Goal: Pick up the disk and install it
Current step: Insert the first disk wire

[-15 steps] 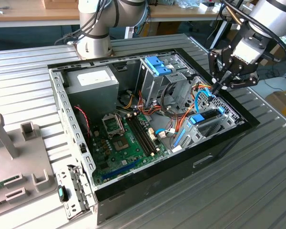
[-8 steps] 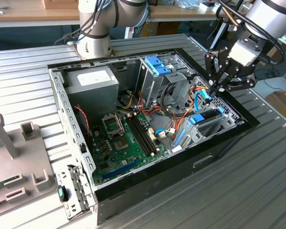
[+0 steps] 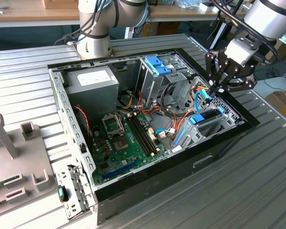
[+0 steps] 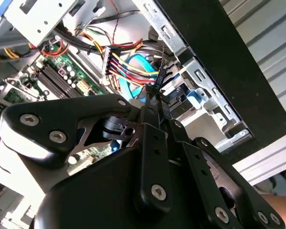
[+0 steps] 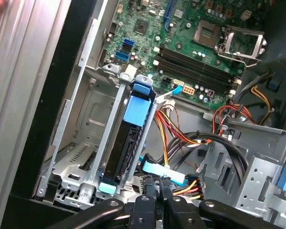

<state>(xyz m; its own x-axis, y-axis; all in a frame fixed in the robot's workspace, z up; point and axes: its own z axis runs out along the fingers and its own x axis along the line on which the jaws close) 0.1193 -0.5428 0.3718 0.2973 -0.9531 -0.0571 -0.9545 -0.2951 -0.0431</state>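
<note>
Surface: ribbed grey metal table [image 3: 257, 181] carries the open black computer case [image 3: 181, 164].
Room: long wooden workbench [image 3: 28, 12] behind it.
Disk: grey metal disk with light-blue plastic rails [image 5: 128, 143] stands on edge inside the case's metal bay.
Tool: my black gripper [image 3: 213, 89] hangs over coloured cables [image 5: 181, 138] near that bay, fingers narrow, almost together.
</note>
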